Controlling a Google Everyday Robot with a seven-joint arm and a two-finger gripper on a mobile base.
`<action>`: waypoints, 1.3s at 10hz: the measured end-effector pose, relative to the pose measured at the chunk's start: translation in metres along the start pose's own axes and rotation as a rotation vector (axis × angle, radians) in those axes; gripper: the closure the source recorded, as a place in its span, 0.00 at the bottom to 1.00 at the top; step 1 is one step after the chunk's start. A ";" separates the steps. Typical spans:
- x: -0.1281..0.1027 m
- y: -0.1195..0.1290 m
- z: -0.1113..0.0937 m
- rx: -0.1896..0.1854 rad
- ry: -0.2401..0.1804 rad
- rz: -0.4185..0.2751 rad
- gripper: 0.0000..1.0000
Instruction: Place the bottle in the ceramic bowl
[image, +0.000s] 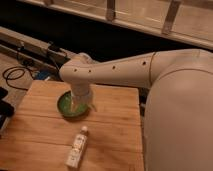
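The bottle (77, 148) lies on its side on the wooden table (115, 135), near the front edge, white cap pointing away toward the bowl. The green ceramic bowl (65, 103) sits further back on the table, partly covered by my arm. My gripper (80, 104) hangs over the bowl's right part, at the end of the white arm that reaches in from the right. The bottle lies free, a short way in front of the bowl.
A dark rail with black cables (20, 67) runs behind the table at the left. My white body (180, 115) fills the right side. A dark object (4, 107) sits at the table's left edge.
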 end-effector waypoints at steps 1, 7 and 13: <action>-0.004 -0.001 -0.003 0.007 -0.019 -0.002 0.35; -0.074 -0.029 -0.017 0.068 -0.182 0.045 0.35; -0.011 -0.032 0.024 0.104 -0.092 0.138 0.35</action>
